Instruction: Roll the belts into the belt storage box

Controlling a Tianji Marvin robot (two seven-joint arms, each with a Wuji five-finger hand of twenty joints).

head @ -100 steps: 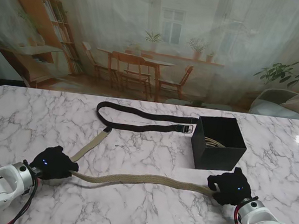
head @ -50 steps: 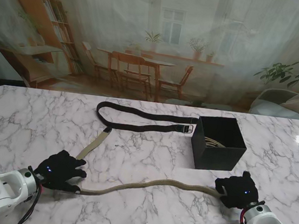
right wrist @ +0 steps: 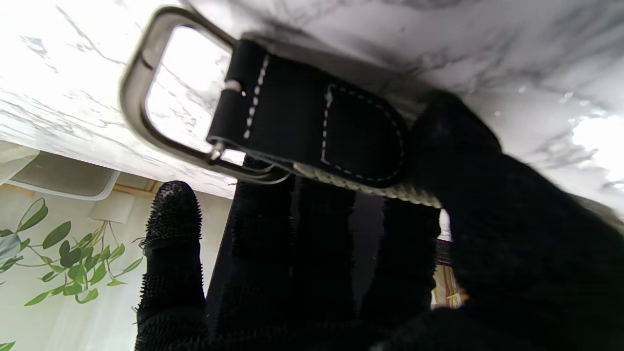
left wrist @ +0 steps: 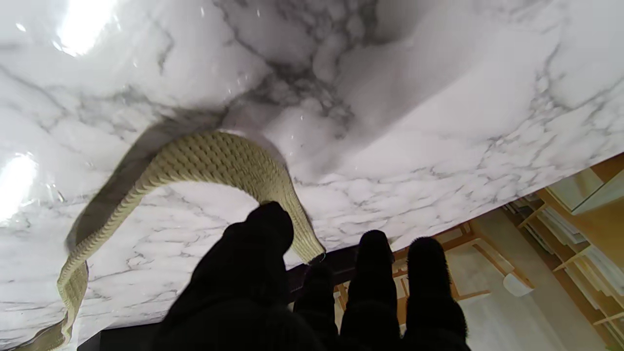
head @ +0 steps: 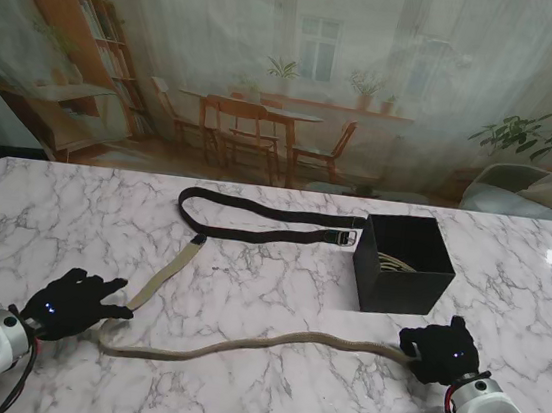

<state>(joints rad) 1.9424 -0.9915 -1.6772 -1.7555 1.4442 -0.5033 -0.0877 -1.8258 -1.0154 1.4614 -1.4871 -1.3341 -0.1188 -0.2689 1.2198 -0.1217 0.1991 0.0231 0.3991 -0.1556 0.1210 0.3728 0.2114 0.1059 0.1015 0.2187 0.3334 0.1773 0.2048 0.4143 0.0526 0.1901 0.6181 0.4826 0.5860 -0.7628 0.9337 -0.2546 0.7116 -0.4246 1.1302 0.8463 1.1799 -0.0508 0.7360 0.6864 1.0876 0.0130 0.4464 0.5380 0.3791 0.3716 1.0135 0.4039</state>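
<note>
White marble with grey veining covers the desk [head: 279,267], and behind it hangs a printed backdrop of a dining room with wooden chairs and potted plants.

At the near right, the right robot hand [head: 442,354] in its black glove is pinching the buckle end of the long beige woven belt [head: 239,342]. Its wrist view shows the thumb [right wrist: 453,146] pressed on a black stitched leather tab [right wrist: 312,122] that carries a rectangular silver metal buckle [right wrist: 146,92], with the braided beige webbing squeezed against the other fingers.

From that grip the beige woven belt runs leftward across the desk in a shallow wave, bends sharply just beside the left robot hand [head: 68,304], then heads away from me to a tip near the black strap. The left robot hand hovers at the near left with fingers spread, holding nothing; its fingertips [left wrist: 270,224] lie next to the belt's bend, and whether they touch it cannot be told. In the left wrist view the webbing arches up off the marble, showing a coarse plaited texture.

Farther from me, a thin black belt [head: 254,219] lies in a flattened loop, its small metal buckle just beside the square black belt storage box [head: 401,267]. That box stands open-topped, right of centre, with a pale coil visible inside.
</note>
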